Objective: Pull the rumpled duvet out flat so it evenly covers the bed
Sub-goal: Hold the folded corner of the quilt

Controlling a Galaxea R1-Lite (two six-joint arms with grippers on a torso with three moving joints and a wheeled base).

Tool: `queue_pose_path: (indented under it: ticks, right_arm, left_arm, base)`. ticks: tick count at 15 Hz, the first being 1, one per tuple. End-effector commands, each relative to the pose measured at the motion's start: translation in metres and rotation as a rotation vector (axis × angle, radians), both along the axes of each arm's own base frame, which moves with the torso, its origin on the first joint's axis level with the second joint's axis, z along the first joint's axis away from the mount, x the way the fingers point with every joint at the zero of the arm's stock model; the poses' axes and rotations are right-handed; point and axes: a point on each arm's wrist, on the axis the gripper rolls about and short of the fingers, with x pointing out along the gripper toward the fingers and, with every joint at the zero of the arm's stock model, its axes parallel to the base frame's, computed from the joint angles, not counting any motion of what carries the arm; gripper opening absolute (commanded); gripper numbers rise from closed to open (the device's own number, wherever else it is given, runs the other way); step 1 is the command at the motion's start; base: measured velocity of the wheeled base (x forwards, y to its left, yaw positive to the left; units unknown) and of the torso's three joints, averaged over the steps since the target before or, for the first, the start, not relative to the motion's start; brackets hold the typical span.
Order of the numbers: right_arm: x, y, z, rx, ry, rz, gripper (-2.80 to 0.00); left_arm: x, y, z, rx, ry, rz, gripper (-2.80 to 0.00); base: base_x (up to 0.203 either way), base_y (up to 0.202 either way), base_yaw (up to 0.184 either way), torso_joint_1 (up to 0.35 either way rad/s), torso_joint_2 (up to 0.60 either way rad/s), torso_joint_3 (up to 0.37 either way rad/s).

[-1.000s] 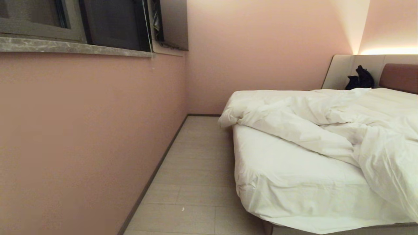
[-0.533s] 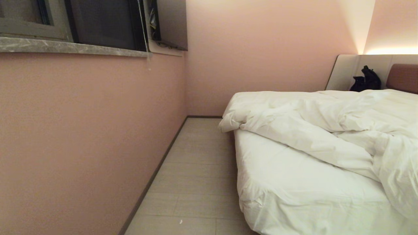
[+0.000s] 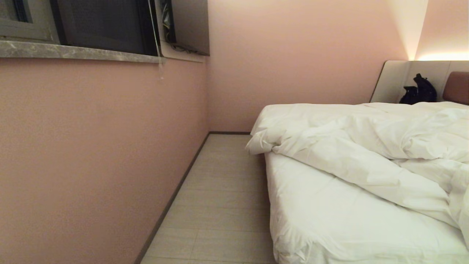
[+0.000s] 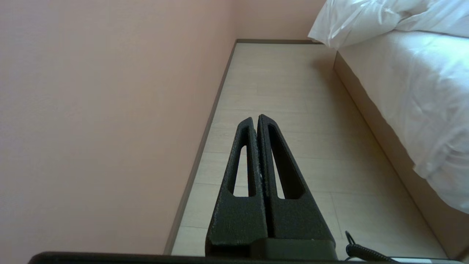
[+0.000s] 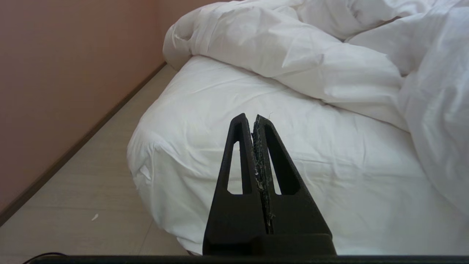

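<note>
Pink wall point(image 3: 91, 146) left; duvet point(image 5: 293, 55) bunched beyond closed right tool point(image 5: 253, 116).

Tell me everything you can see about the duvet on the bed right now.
The duvet is thick, puffy and white, its cover looking like soft creased cotton. It lies rumpled, bunched toward the headboard end, leaving the near white-sheeted mattress bare. One corner droops over the bed's left edge above the floor. It rests on the mattress; neither gripper touches it.

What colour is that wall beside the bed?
The wall is a plain dusty pink, no pattern. It shows best in the head view.
</note>
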Motion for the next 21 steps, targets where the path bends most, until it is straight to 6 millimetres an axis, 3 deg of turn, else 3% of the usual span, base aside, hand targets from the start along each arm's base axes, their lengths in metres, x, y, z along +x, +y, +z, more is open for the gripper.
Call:
queue_pose_path:
  ticks: [1, 11, 21]
  right_arm:
    - [0.0001, 0.0000, 0.0000, -0.001, 0.001, 0.000, -2.80]
    - [0.0000, 0.0000, 0.0003, -0.001, 0.000, 0.000, -2.80]
    - [0.0001, 0.0000, -0.0001, -0.002, 0.002, 0.000, -2.80]
  left_arm:
    - [0.0000, 0.0000, 0.0001, 0.000, 0.000, 0.001, -2.80]
    - [0.0001, 0.0001, 0.0001, 0.000, 0.001, 0.001, -2.80]
    - [0.0001, 0.0000, 0.0001, 0.000, 0.001, 0.002, -2.80]
  base:
    - [0.069, 0.000, 0.003, 0.012, 0.01, 0.001]
    - [0.000, -0.008, 0.001, 0.000, 0.00, 0.000]
    - [0.000, -0.188, 0.001, 0.002, 0.00, 0.003]
